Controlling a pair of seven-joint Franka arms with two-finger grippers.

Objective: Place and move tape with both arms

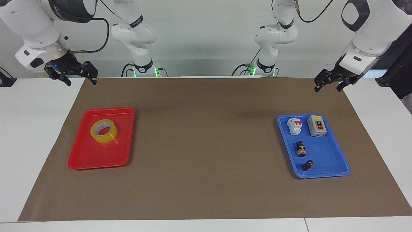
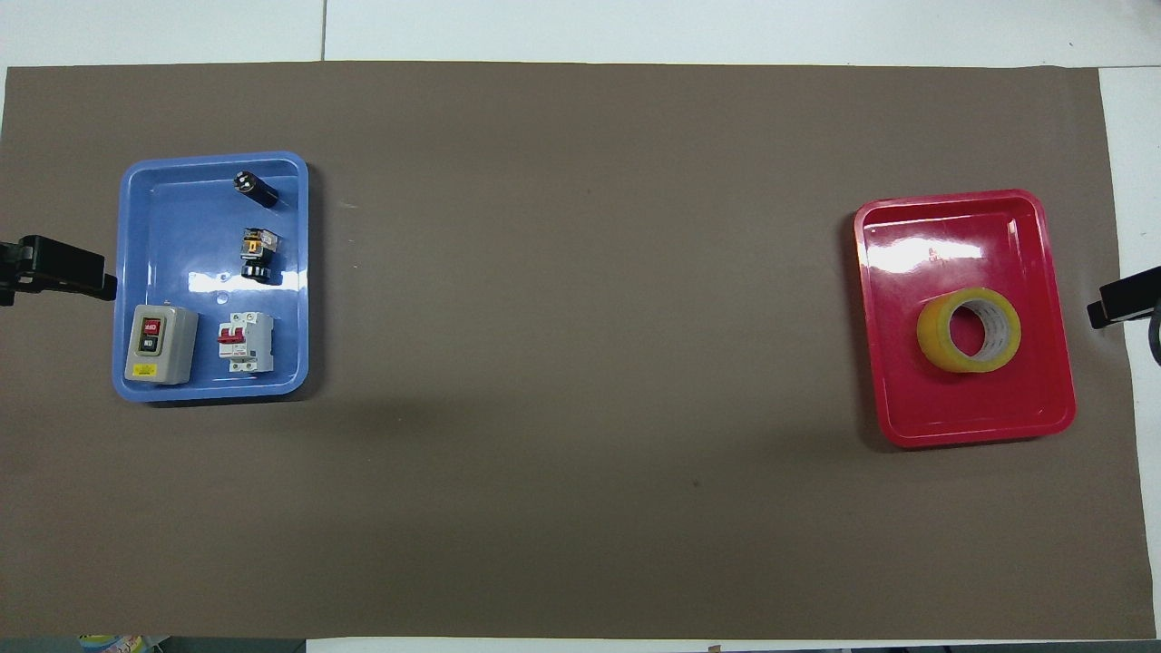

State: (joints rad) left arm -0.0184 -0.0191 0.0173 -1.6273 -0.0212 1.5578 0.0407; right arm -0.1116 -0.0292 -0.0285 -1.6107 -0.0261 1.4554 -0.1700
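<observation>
grippers (image 1: 81,79) (image 1: 328,85) apparently open, empty

Colours on my tabletop (image 1: 19,135): white, under a plain brown mat (image 1: 206,145).

I log a translucent yellow tape (image 1: 104,131) with pale core in a glossy red tray (image 1: 96,161); a blue tray (image 1: 334,172) holding a grey switch box (image 1: 317,126) with red and black buttons, a white breaker (image 1: 295,126) with red levers, and two small black parts (image 1: 301,149), one touched with orange. My arms are white with dark grey caps; each end effector is black.
</observation>
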